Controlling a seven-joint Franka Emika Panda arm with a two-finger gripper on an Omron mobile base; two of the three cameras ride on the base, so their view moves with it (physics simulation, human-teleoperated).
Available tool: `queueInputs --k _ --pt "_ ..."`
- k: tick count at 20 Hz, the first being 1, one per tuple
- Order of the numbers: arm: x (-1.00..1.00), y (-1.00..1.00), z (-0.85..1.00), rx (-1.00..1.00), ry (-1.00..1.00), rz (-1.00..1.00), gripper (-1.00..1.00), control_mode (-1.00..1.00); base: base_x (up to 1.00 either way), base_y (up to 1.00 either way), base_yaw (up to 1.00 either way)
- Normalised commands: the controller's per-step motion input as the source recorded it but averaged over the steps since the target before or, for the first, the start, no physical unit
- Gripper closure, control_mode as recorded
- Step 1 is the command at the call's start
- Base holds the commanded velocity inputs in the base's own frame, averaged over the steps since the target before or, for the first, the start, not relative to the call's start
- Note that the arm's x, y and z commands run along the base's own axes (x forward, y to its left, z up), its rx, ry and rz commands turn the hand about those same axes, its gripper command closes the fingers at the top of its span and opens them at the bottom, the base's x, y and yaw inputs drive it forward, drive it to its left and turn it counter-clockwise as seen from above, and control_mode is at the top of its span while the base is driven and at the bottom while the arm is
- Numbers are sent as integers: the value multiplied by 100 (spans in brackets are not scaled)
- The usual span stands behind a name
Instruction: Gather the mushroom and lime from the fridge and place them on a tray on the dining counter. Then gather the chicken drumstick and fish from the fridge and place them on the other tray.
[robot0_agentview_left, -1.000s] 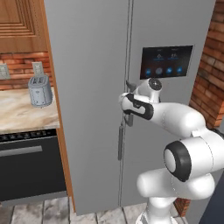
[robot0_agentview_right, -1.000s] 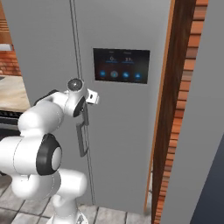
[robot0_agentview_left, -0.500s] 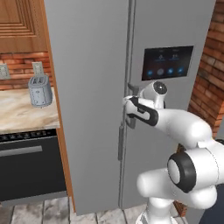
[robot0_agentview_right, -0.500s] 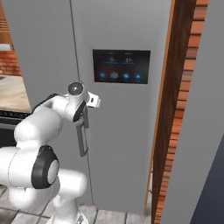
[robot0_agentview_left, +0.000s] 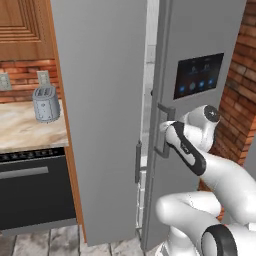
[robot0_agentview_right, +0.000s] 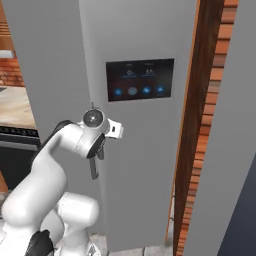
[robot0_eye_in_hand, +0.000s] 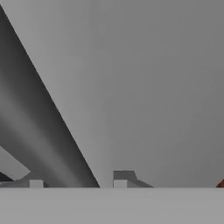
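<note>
The tall grey fridge (robot0_agentview_left: 100, 100) fills the middle of the left base view. Its right door (robot0_agentview_left: 200, 30), the one with the black panel (robot0_agentview_right: 140, 79), stands ajar, and a narrow strip of white inside (robot0_agentview_left: 150, 75) shows in the gap. My gripper (robot0_agentview_left: 166, 132) is at that door's vertical bar handle (robot0_agentview_left: 163, 145). In the hand view my gripper (robot0_eye_in_hand: 78, 181) straddles the dark bar (robot0_eye_in_hand: 48, 127), and a small gap shows beside the right fingertip (robot0_eye_in_hand: 120, 178). From the right, my gripper (robot0_agentview_right: 98, 149) sits against the handle (robot0_agentview_right: 93, 171). The mushroom, lime, chicken drumstick, fish, trays and dining counter are out of view.
Left of the fridge, a grey toaster (robot0_agentview_left: 46, 102) stands on a marbled counter (robot0_agentview_left: 25, 132) above a black oven (robot0_agentview_left: 30, 192). Wooden cabinets (robot0_agentview_left: 22, 25) hang above. A brick wall (robot0_agentview_left: 240, 85) and a wooden side panel (robot0_agentview_right: 192, 125) close in on the right.
The fridge's right door has swung outward, opening a gap between the two doors. My hand has moved right and toward me with the handle.
</note>
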Motion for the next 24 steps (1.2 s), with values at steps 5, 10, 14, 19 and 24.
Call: queueInputs --k 5,10,14,19,24 --pt "-33 -100 0 -1 0 0 100 -100 0 0 0" --pt "-32 -100 0 -1 0 0 100 -100 0 0 0" --pt "-18 -100 0 -2 1 0 100 -100 0 0 0" --pt "-2 -98 0 -3 4 0 100 -100 0 0 0" --pt "0 -93 0 -4 4 -3 100 -100 0 0 0"
